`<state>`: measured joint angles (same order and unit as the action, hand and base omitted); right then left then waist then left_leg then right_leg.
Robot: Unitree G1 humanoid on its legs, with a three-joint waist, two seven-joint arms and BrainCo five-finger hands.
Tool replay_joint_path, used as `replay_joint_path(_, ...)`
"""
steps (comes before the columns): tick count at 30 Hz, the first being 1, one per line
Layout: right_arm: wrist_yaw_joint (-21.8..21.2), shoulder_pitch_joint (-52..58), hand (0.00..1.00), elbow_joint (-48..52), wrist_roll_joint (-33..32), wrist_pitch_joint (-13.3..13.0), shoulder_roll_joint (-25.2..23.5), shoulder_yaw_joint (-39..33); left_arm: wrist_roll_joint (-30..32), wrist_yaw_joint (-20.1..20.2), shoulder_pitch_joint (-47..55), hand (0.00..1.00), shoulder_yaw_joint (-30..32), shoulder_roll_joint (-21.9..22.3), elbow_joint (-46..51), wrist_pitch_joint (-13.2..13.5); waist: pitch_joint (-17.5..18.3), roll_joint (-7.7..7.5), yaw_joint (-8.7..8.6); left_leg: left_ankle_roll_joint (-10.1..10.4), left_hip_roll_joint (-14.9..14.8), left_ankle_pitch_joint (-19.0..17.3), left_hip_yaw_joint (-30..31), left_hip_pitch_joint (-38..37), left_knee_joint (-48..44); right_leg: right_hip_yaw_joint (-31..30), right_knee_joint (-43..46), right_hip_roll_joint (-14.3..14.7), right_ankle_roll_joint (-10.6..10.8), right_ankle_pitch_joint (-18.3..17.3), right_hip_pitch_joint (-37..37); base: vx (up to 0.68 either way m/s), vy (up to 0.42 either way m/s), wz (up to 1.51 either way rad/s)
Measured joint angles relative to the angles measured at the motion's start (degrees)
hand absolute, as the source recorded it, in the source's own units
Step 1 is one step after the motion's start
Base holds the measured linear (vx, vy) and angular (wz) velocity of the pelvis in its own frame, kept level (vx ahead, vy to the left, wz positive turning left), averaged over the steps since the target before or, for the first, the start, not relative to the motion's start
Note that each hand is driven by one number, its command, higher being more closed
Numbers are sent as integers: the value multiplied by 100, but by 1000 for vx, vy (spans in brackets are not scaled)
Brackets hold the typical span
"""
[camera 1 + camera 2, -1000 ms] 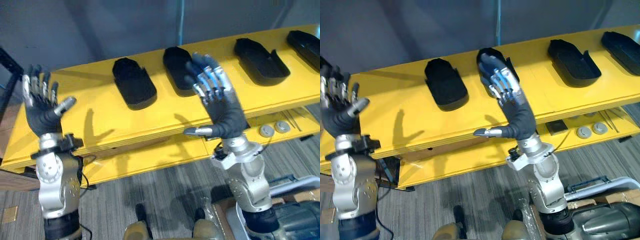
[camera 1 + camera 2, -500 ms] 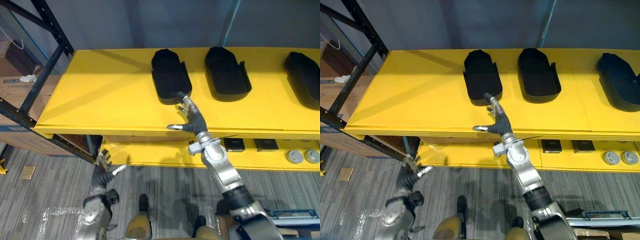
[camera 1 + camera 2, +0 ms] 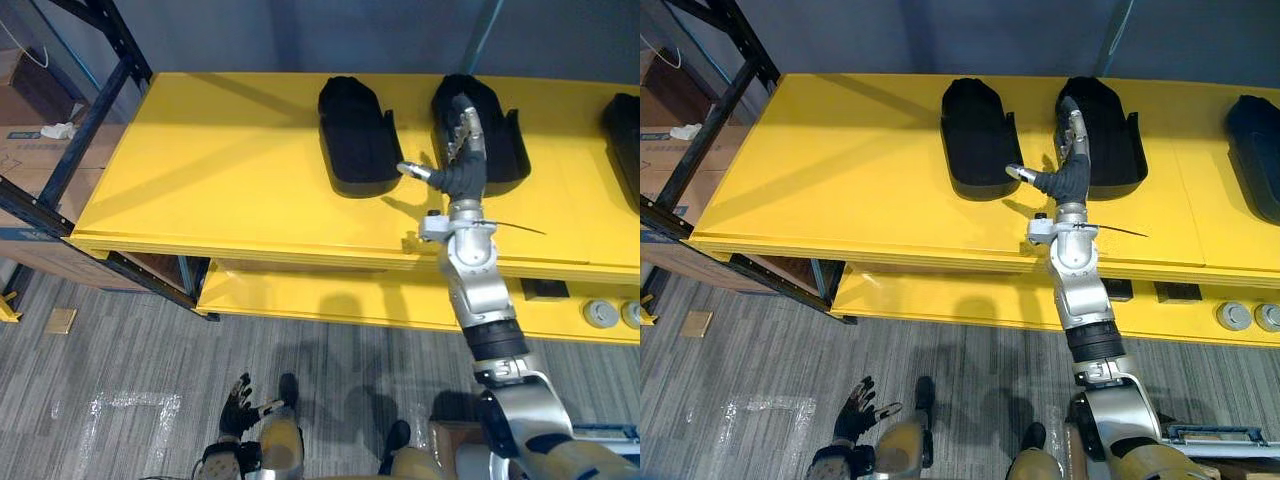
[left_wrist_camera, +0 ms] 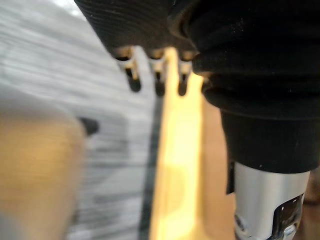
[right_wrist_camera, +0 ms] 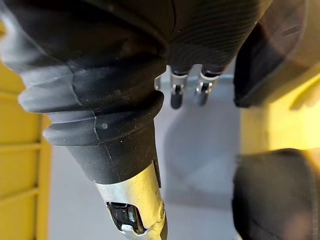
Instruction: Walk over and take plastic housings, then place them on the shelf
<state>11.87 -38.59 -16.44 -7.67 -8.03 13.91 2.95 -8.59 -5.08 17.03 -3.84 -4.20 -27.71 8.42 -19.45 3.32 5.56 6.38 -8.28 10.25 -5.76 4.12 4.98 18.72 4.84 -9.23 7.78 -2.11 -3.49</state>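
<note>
My right fingers point(image 3: 468, 125) were straight and slightly apart, stretched over the near rim of the middle plastic housing point(image 3: 505, 150), with the thumb thrown out toward the housing beside it point(image 3: 355, 135). I could not tell whether the fingertips pressed on the black shell or hung just above it; nothing was clamped. The right hand point(image 3: 1072, 165) sat at about one o'clock in the head view, its arm reaching up from five o'clock. Both housings lay flat on the yellow tabletop point(image 3: 220, 150), close together. A third housing point(image 3: 625, 130) lay at the two o'clock edge, well apart from them. My left hand point(image 3: 855, 405) hung low at seven o'clock near the floor, fingers spread and holding nothing.

I judged the walk-up finished and the pickup barely begun: no housing was lifted, and every carry and placement remained. The dark rack point(image 3: 95, 115) at ten o'clock may be the shelf meant.
</note>
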Motion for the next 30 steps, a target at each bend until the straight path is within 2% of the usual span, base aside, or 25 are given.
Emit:
replay_joint_path(6,-258,-373,0,-270,-6,61,17,109,-69,428,-292,0,36,-2,-303,63,-226,91,-6,-33,12,-25,-40,31,0,-47,290,-104,13,-128,184,-19,-4,-3)
replay_joint_path(9,-376,-556,0,-330,-159,61,106,222,-446,528,-404,0,32,-6,-485,80,-285,86,-5,-29,52,-18,-54,119,0,-81,452,-170,23,-194,349,-2,0,-1)
replay_joint_path(12,-429,-751,0,-437,-273,68,112,229,-511,541,-469,0,33,-11,-516,102,-404,89,-7,-19,104,-9,-82,114,-1,-119,490,-204,44,-214,378,0,0,0)
replay_joint_path(17,-412,-929,0,-697,-276,225,124,232,-738,544,-533,0,15,-27,-621,118,-417,101,-6,-19,154,-8,-81,165,-5,-126,598,-273,64,-287,478,0,0,0)
replay_joint_path(20,-397,-1020,0,-816,-276,232,129,230,-856,542,-547,0,11,-31,-668,129,-418,104,-7,-18,159,-8,-86,171,-5,-135,661,-285,59,-314,517,0,0,0)
replay_joint_path(24,-431,-1142,0,-953,-282,231,204,227,-912,551,-573,0,-85,-29,-685,141,-461,179,-9,-18,174,-7,-91,184,-2,-146,720,-306,61,-328,558,0,0,0)
replay_joint_path(30,-533,-1142,0,-1025,-273,230,205,230,-914,560,-575,0,-96,-31,-691,150,-462,183,-16,-19,192,-8,-94,184,-1,-149,745,-356,70,-336,570,0,0,0)
